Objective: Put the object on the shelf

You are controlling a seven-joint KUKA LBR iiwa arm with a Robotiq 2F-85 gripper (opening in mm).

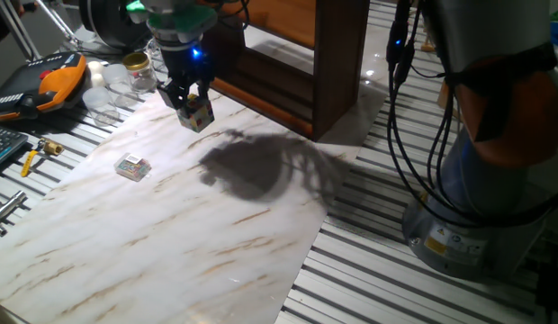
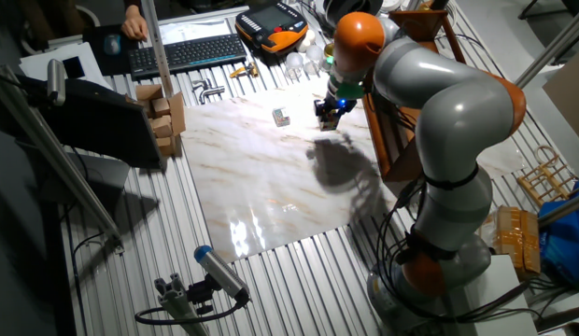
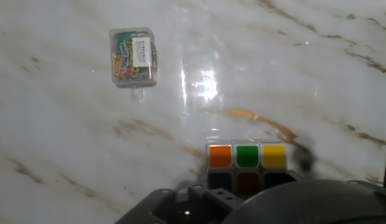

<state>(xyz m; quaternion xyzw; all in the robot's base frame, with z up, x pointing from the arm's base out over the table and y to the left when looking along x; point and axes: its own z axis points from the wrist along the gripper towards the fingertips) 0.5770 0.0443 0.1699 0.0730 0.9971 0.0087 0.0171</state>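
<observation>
Marble tabletop (image 1: 171, 234) lies beneath the gripper (image 1: 191, 101), which clutches the puzzle cube (image 1: 198, 113) in the air beside the dark shelf (image 1: 337, 63). Only the cube's top row and part of the next show in the hand view, the fingers partly hidden

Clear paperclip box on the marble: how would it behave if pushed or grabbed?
The clear box is flat and low, so it would probably slide, not tip or roll. The marble board looks glossy, so a nudge may send it skidding. It looks like thin plastic full of loose clips: likely light, perhaps crushable under a hard pinch.
</observation>
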